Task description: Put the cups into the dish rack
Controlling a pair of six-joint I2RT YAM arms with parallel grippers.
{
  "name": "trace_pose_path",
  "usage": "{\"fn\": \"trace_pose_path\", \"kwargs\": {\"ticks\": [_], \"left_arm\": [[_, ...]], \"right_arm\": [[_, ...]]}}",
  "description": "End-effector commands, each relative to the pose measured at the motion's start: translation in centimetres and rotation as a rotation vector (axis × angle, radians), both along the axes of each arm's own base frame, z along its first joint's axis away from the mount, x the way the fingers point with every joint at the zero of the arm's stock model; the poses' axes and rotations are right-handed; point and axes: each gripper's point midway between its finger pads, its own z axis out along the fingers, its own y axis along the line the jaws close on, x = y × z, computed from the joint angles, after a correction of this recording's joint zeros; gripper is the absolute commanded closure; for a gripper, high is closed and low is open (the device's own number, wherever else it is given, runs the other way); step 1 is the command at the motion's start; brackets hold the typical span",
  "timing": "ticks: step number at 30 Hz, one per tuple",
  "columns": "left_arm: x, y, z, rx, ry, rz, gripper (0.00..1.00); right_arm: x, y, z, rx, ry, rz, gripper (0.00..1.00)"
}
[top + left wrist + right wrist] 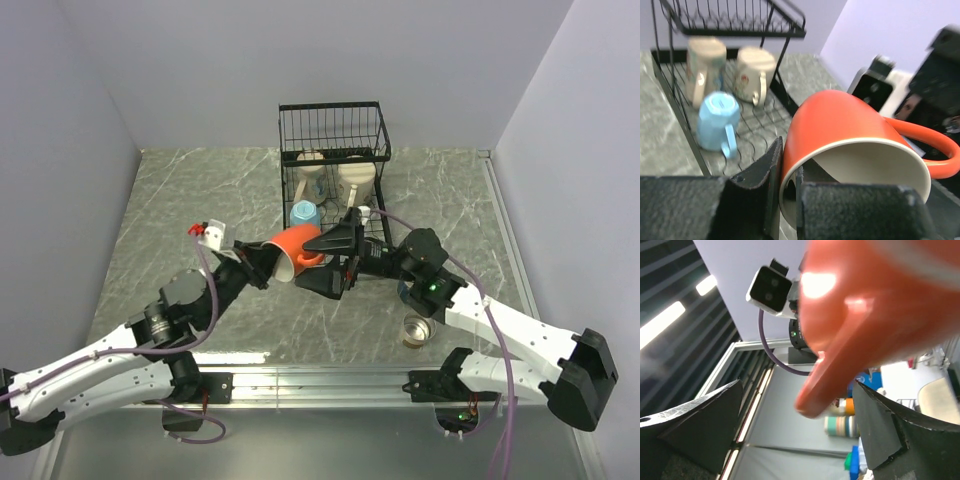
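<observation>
My left gripper (264,262) is shut on the rim of the orange mug (294,252), one finger inside and one outside, and holds it tilted above the table in front of the dish rack (335,112). In the left wrist view the gripper (789,187) pinches the orange mug (850,125). My right gripper (326,262) is open, its fingers either side of the mug's handle (825,385); in the right wrist view the gripper (797,435) holds nothing. Two cream mugs (310,170) (358,178) and the light blue mug (305,213) lie in the rack. The steel cup (417,329) stands on the table.
The rack's tall wire basket (735,20) rises above the slotted tray (755,130). The steel cup stands close under my right forearm. Grey walls close in the table on the left, right and back. The dark blue mug does not clearly show.
</observation>
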Motion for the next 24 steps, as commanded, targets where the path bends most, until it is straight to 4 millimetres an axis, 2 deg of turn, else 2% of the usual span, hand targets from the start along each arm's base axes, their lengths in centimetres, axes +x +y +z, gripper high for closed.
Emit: {"fn": "trace_pose_path", "kwargs": {"ticks": [1, 4, 5, 7, 8, 9, 11, 12, 13, 16, 19, 22, 24], "left_arm": [[-0.9, 2.5, 8.0, -0.162, -0.217, 0.025, 1.0], [-1.6, 3.0, 8.4, -0.116, -0.249, 0.007, 1.0], [-1.8, 3.3, 8.6, -0.105, -0.266, 0.003, 1.0], [-2.2, 3.5, 9.0, -0.098, -0.277, -0.01, 1.0], [-2.3, 3.5, 9.1, -0.086, -0.284, -0.018, 1.0], [-2.5, 3.3, 8.8, -0.066, -0.278, -0.031, 1.0], [-2.8, 3.0, 9.1, -0.058, -0.285, -0.058, 1.0], [-2.9, 2.9, 9.0, -0.054, -0.281, -0.065, 1.0], [-2.9, 2.8, 8.9, -0.047, -0.282, -0.071, 1.0], [-2.9, 2.3, 8.8, -0.031, -0.283, -0.088, 1.0], [-2.9, 2.2, 8.8, -0.018, -0.287, -0.087, 1.0], [-2.7, 2.4, 8.7, -0.001, -0.287, -0.079, 1.0], [-2.7, 2.3, 8.2, 0.025, -0.282, -0.081, 1.0]], "right_arm": [[-1.2, -0.7, 2.5, 0.107, -0.007, 0.073, 0.05], [-0.8, -0.4, 1.8, 0.067, -0.003, 0.073, 0.12], [-0.8, -0.2, 1.3, 0.051, -0.009, 0.081, 0.18], [-0.5, 0.0, 0.8, 0.033, -0.004, 0.083, 0.25], [-0.4, 0.2, 0.5, 0.028, 0.003, 0.088, 0.36], [-0.2, 0.3, 0.4, 0.026, 0.007, 0.089, 0.39], [0.0, 0.8, 0.2, 0.019, 0.007, 0.1, 0.41], [0.0, 1.0, 0.9, 0.024, -0.006, 0.105, 0.42], [0.4, 1.4, 0.5, 0.006, -0.005, 0.106, 0.43], [0.6, 2.1, 1.1, 0.0, -0.023, 0.128, 0.46], [0.9, 2.6, 1.3, 0.003, -0.032, 0.138, 0.54], [1.0, 2.7, 1.4, 0.015, -0.029, 0.139, 0.69], [1.1, 2.7, 1.2, 0.016, -0.022, 0.139, 0.85]]}}
